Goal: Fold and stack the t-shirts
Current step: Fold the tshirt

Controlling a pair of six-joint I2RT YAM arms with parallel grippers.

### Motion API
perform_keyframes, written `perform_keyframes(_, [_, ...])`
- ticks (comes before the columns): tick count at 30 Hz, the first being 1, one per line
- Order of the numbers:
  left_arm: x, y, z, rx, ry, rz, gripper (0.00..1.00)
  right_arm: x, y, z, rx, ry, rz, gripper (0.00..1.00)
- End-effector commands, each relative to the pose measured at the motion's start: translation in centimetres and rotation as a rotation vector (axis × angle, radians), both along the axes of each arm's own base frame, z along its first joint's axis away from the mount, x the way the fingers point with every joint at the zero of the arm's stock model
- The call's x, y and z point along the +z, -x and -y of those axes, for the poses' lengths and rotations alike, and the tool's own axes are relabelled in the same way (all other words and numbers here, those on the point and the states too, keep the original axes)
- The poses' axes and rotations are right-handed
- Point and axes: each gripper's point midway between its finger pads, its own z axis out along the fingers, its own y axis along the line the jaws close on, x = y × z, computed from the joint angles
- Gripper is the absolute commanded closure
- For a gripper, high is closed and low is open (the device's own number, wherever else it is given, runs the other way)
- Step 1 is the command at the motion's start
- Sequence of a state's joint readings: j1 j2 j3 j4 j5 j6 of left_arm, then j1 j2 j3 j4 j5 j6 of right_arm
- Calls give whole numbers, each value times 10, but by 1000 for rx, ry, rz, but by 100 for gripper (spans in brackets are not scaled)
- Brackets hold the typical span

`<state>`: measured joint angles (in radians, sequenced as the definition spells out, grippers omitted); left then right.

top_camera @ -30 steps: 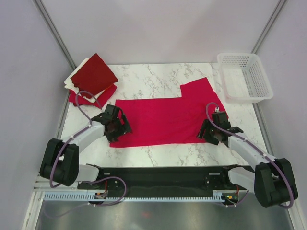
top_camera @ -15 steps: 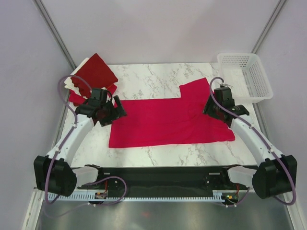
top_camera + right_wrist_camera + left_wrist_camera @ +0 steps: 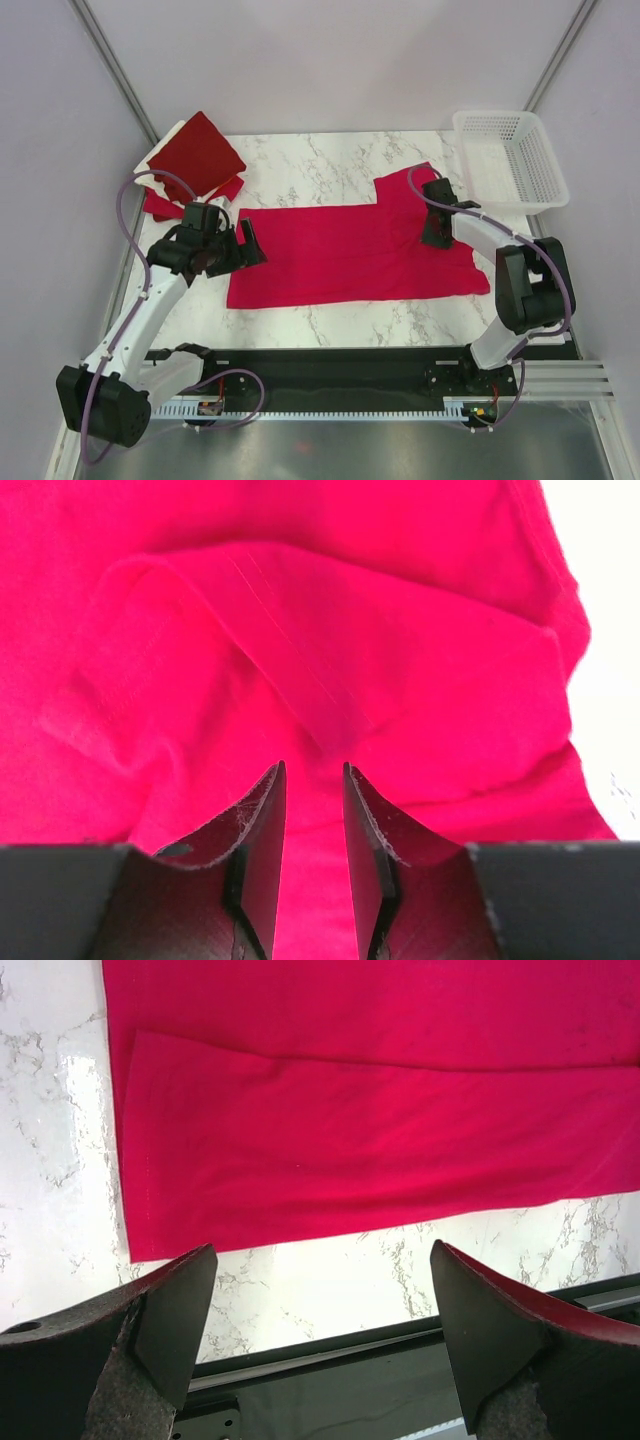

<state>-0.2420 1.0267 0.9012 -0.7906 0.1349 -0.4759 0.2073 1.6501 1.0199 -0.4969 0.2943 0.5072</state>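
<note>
A bright crimson t-shirt [image 3: 340, 250] lies spread flat on the marble table, one sleeve [image 3: 410, 190] pointing to the back right. My left gripper [image 3: 246, 240] hovers over the shirt's left edge with its jaws wide open and empty; the left wrist view shows the shirt's folded near-left corner [image 3: 300, 1160] beyond the open gripper [image 3: 320, 1340]. My right gripper [image 3: 436, 228] is down on the shirt by the sleeve. In the right wrist view its jaws [image 3: 314, 770] are nearly together, just above the crimson fabric [image 3: 300, 650]. Folded dark red, red and cream shirts [image 3: 195, 155] are stacked at the back left.
A white plastic lattice basket [image 3: 510, 160] stands at the back right corner, close to my right arm. The black base rail [image 3: 330, 1360] runs along the table's near edge. Bare marble [image 3: 310, 165] shows behind the shirt.
The left arm lifted, and the right arm moved toward the back. The left gripper now sits at the left edge, open. The right gripper went to the sleeve area and partly closed over the fabric.
</note>
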Motion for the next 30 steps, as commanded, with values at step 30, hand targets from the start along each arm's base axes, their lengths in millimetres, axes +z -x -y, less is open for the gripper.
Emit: perform_keyframes(30, [1, -4, -4, -21, -33, 29, 5, 21, -57, 30, -74, 27, 132, 100])
